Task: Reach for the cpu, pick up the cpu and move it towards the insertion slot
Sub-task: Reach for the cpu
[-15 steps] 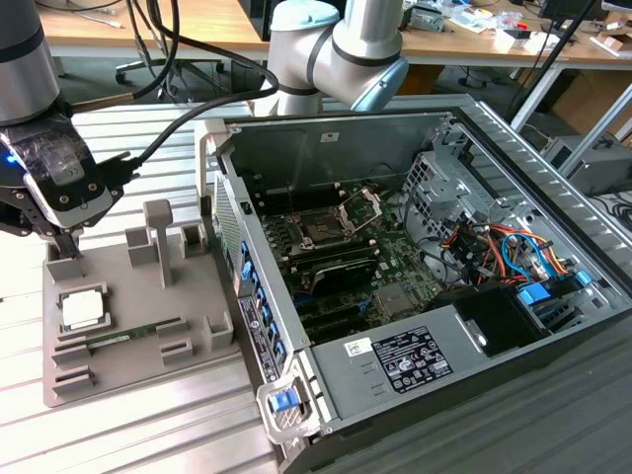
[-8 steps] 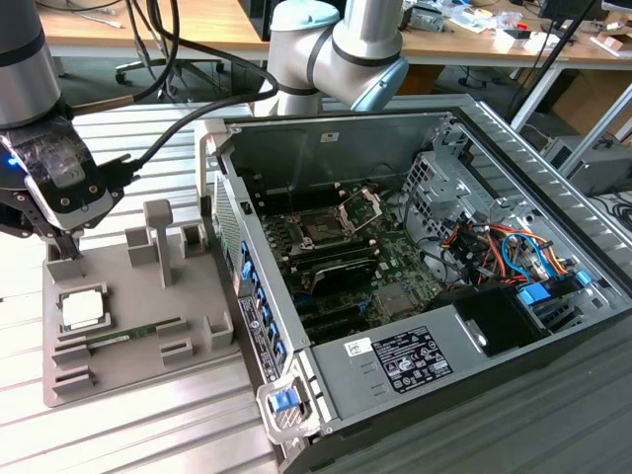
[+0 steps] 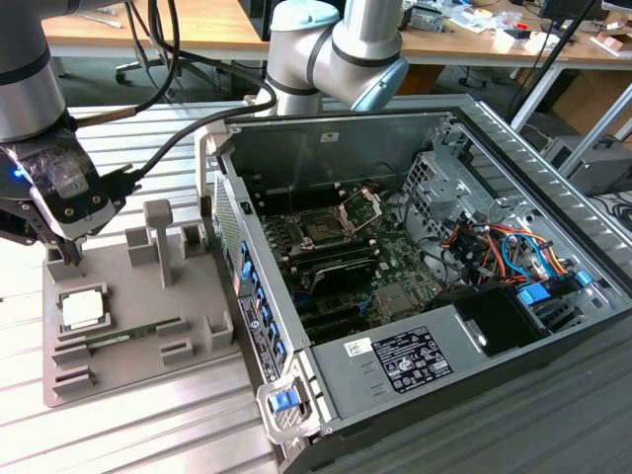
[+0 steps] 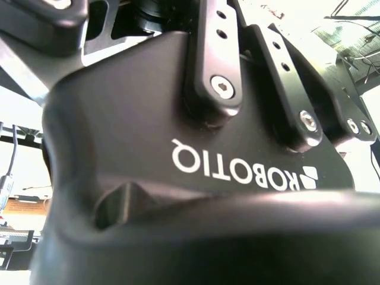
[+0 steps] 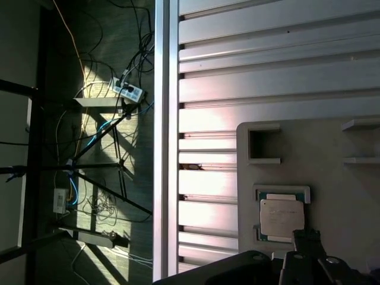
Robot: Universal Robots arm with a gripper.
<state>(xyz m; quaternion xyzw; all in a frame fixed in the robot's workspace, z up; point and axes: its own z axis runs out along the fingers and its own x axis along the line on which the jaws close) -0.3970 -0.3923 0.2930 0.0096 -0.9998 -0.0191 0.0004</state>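
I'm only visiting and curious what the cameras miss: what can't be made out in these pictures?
- Exterior view: the insertion slot is too small to make out the pins in its socket.
- First wrist view: the hand covers one corner of the cpu.
- Second wrist view: the hand's own dark body blocks whatever lies beneath it.
- Exterior view: the arm is cut off by the top edge.
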